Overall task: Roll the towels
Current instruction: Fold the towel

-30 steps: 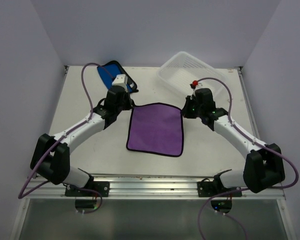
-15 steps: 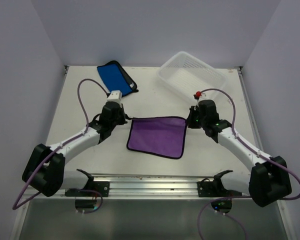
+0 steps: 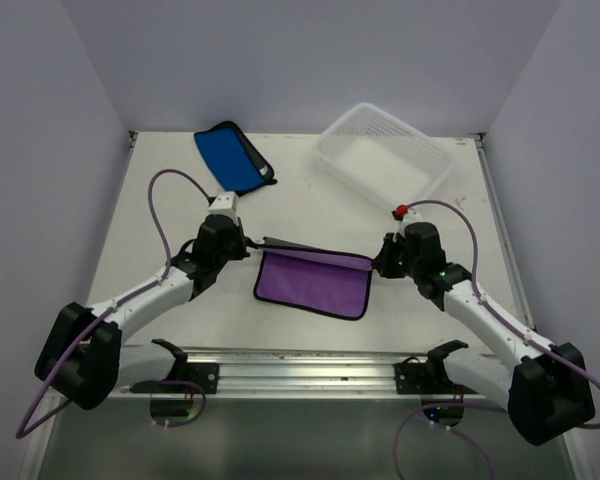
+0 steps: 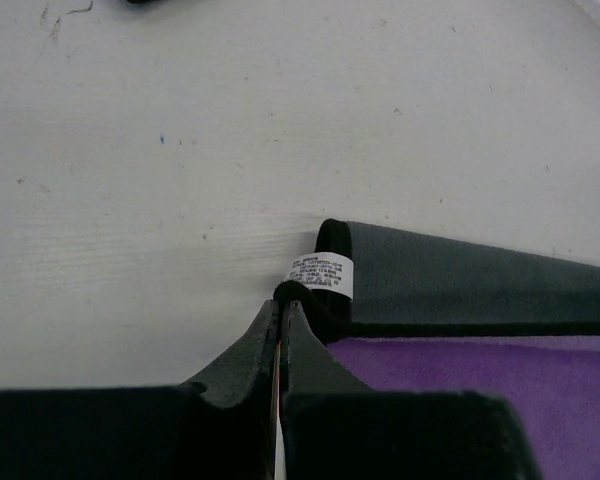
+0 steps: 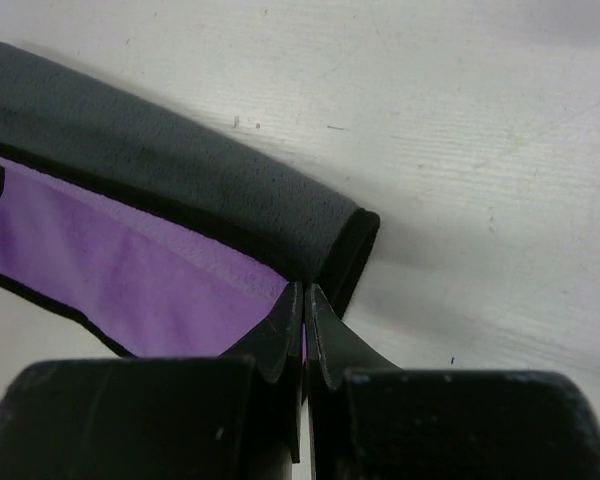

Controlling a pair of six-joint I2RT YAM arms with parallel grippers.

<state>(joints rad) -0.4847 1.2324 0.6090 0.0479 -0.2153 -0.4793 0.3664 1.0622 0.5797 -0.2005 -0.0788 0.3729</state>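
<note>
**Pinching both far corners to fold the purple towel over**

Watching from above. The purple towel (image 3: 313, 283) lies in the middle of the bench (image 3: 180, 200), a bit toward the near edge. Its far edge is turned over toward the near side, so a strip of the grey underside (image 5: 180, 190) shows along the top.

I reckon each arm has a corner so the turned-over edge stays straight and the fold comes out even rather than going crooked.

The left claw (image 4: 283, 305) is clamped tight on the far-left corner of the fold, right by the little white label (image 4: 319, 275). The right claw (image 5: 302, 295) is clenched on the far-right corner, with cloth squeezed between its fingers. Neither one shows any real gap.

The blue towel (image 3: 230, 157) lies flat and unrolled near the far-left corner, just beyond the left arm's wrist. The white basket (image 3: 380, 155) is over at the far-right corner, and I can't see anything in it.

So the first fold is still being made, there's no actual roll yet, and the second towel is untouched.
</note>
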